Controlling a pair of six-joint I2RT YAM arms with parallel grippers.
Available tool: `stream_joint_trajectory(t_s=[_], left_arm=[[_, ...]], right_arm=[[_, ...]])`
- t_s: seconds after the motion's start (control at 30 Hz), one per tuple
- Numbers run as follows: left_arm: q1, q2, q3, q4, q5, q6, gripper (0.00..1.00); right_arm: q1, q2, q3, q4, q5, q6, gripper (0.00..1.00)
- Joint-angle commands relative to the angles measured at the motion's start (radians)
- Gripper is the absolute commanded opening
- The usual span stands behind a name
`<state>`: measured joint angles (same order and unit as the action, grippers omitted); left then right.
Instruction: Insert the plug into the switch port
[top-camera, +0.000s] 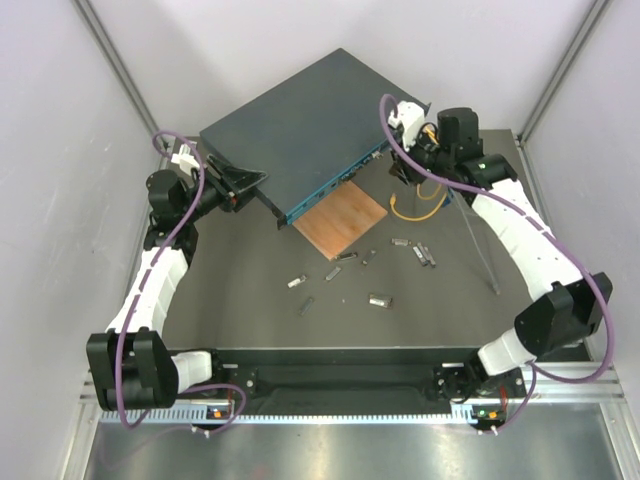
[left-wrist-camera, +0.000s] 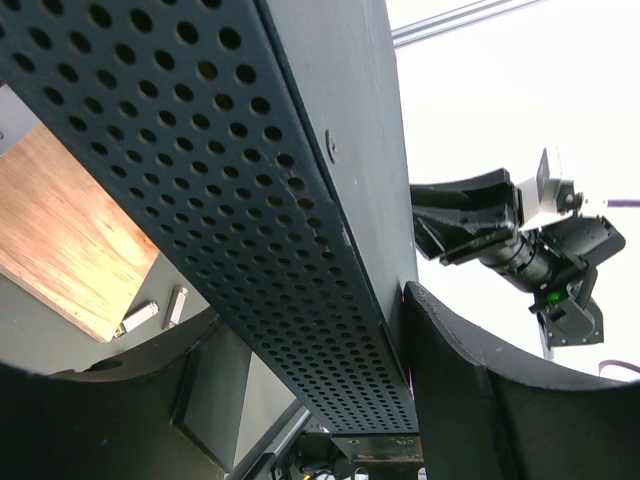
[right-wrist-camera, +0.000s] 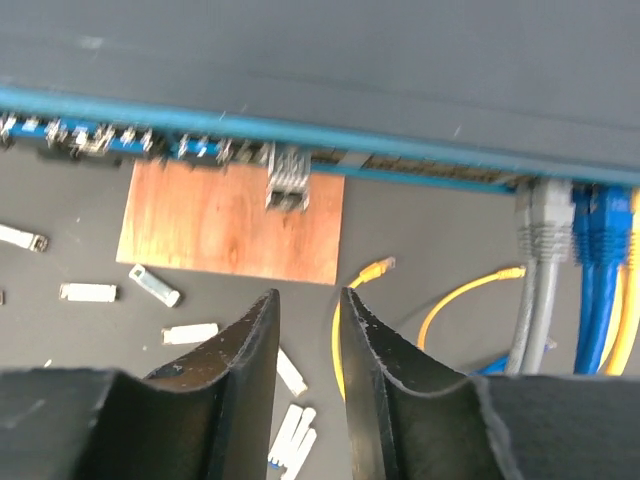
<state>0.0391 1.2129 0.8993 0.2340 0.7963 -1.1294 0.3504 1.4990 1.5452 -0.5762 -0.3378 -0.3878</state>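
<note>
Switch (top-camera: 300, 125) lies diagonal at table's far middle: dark matte metal, perforated side. Left gripper (left-wrist-camera: 310, 330) clamps its end. Boxy silver plug (right-wrist-camera: 288, 180) protrudes from teal port row (right-wrist-camera: 200, 140). Right gripper (right-wrist-camera: 308, 330) faces it, jaws slightly apart, empty. We judge seating step in hand; next: push plug squarely home. Grainy wooden square (top-camera: 340, 218) just beside.

The switch (top-camera: 300, 125) is matt dark painted metal, its side perforated; the square board (top-camera: 345, 218) is smooth reddish wood.

switch (top-camera: 300, 125): one
wooden square (top-camera: 345, 215): one
loose metal plugs (top-camera: 379, 298) on tabletop (top-camera: 250, 315): about nine
seated plug (right-wrist-camera: 288, 182): one
grey cables (right-wrist-camera: 545, 250): two
left gripper (left-wrist-camera: 330, 335), right gripper (right-wrist-camera: 308, 305): two in all
</note>
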Motion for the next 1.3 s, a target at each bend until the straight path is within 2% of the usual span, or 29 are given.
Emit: stream_joint_trajectory(t_s=[0.0,0.43,0.97,1.27], left_arm=[[-0.033,0.0,0.036,0.05,0.015,0.125,0.0],[-0.031,0.013,0.035,0.047,0.021,0.128,0.0],[-0.01,0.019,0.023,0.019,0.021,0.134,0.0],[-0.007,0.011,0.02,0.031,0.02,0.12,0.0]], right_arm=[[-0.013,0.027,0.088,0.024,-0.001,0.052,0.29],[-0.004,0.144,0.202,0.068,-0.033,0.158,0.28],[0.051,0.207,0.28,0.116,-0.056,0.234,0.27],[0.045,0.144,0.222,0.047,0.195,0.124,0.3]])
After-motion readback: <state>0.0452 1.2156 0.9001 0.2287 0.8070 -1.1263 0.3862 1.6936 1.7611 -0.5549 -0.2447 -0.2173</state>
